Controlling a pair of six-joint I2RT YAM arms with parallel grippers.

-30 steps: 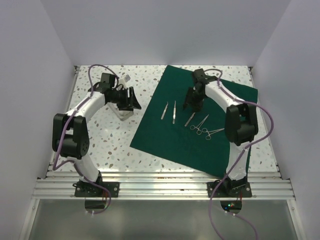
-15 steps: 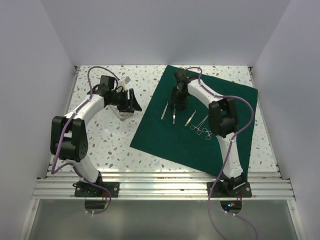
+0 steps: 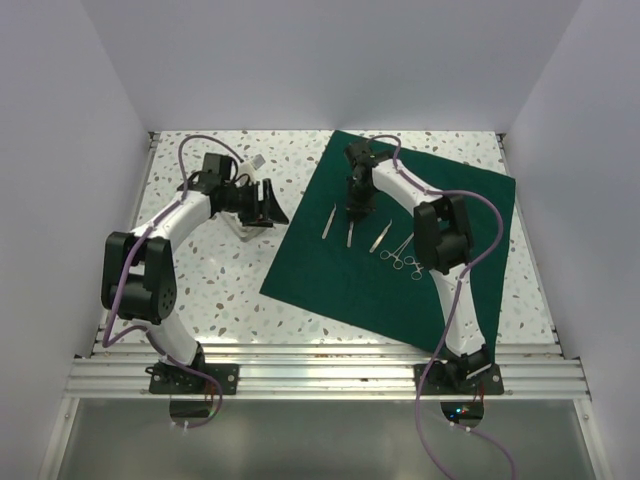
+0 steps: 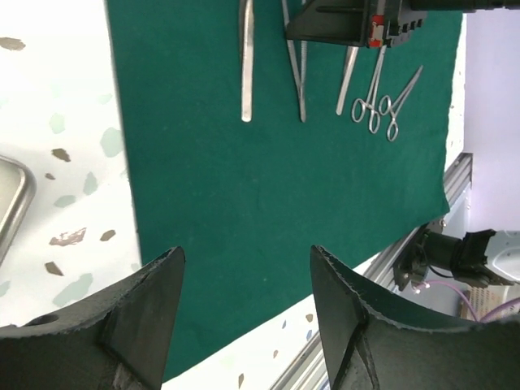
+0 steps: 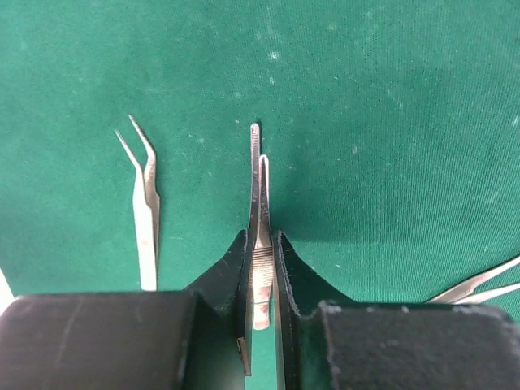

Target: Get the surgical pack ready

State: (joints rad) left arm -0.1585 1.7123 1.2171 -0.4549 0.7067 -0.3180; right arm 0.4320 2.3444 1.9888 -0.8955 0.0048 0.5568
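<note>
The surgical pack's dark green drape (image 3: 380, 285) lies spread flat on the table's right half. Several steel instruments lie on it. My right gripper (image 3: 356, 212) points down at the drape and is shut on the middle tweezers (image 5: 259, 183), whose tips stick out past the fingertips (image 5: 241, 244). Another pair of tweezers (image 5: 145, 215) lies to its left on the cloth. My left gripper (image 3: 271, 204) hovers open and empty beside the drape's left edge (image 4: 122, 162); nothing is between its fingers (image 4: 325, 292).
A third pair of tweezers (image 3: 381, 236) and two ring-handled clamps (image 3: 405, 256) lie right of the held pair. A metal tray (image 3: 247, 229) sits under the left arm on the speckled table. An aluminium rail (image 3: 320, 370) runs along the near edge.
My right gripper moved left from the third tweezers to the middle pair and closed on it. The left gripper shifted slightly and opened a little wider.
</note>
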